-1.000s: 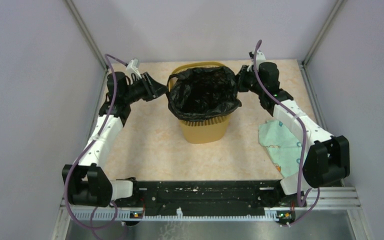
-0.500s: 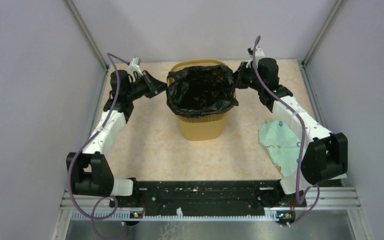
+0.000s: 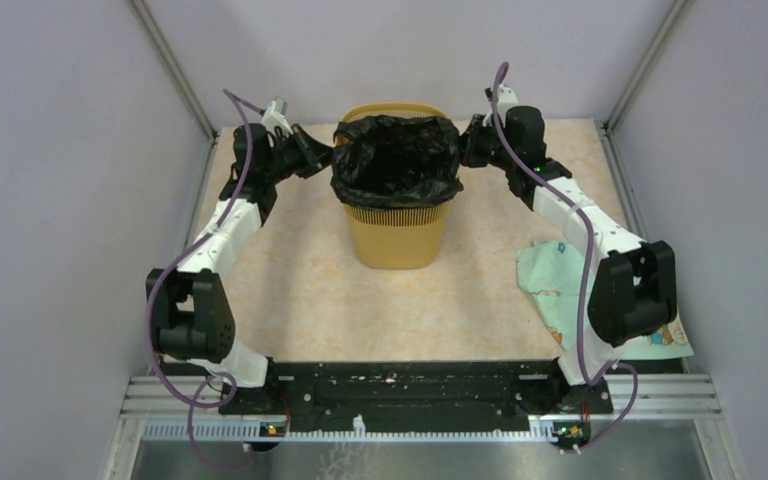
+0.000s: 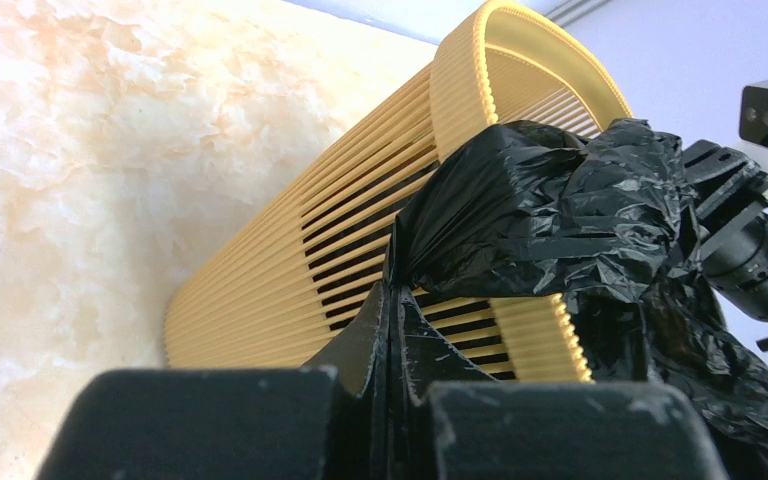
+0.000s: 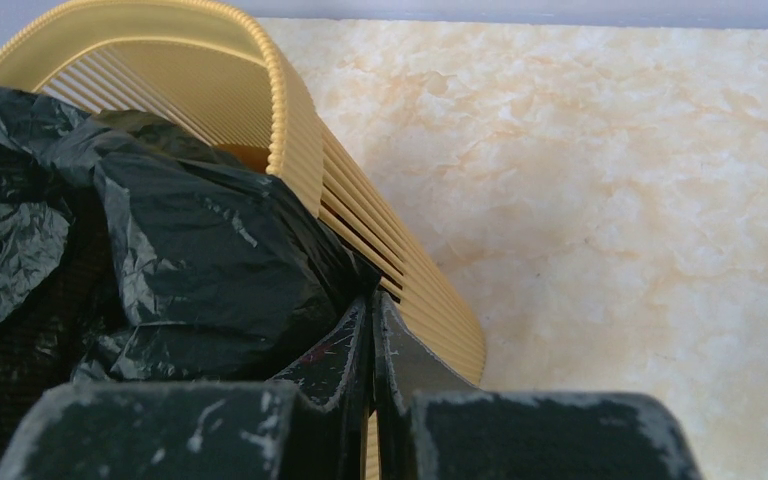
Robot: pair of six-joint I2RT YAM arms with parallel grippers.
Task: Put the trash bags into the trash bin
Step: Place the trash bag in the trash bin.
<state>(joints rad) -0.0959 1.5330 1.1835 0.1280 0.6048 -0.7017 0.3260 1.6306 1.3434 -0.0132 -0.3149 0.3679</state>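
Note:
The mustard-yellow trash bin [image 3: 397,228] stands upright at the back middle of the table. A black trash bag [image 3: 397,160] lines it, its crinkled edge folded out over the rim. My left gripper [image 3: 326,160] is at the bin's left rim, shut on the bag's edge. In the left wrist view the bag [image 4: 560,200] runs down into the pinched left gripper [image 4: 392,290], in front of the slotted bin [image 4: 290,260]. My right gripper [image 3: 464,150] is at the right rim, shut on the bag [image 5: 190,260]; the right gripper [image 5: 370,300] lies against the bin [image 5: 400,270].
A pale green patterned cloth [image 3: 560,295] lies on the table at the right, partly under the right arm. Grey walls and metal frame posts [image 3: 175,70] enclose the table on three sides. The black base rail [image 3: 400,385] runs along the near edge.
Both grippers moved toward the back and the bin shifted back with them. The left gripper shut on the bag's left edge. The right gripper stayed shut on the right edge.

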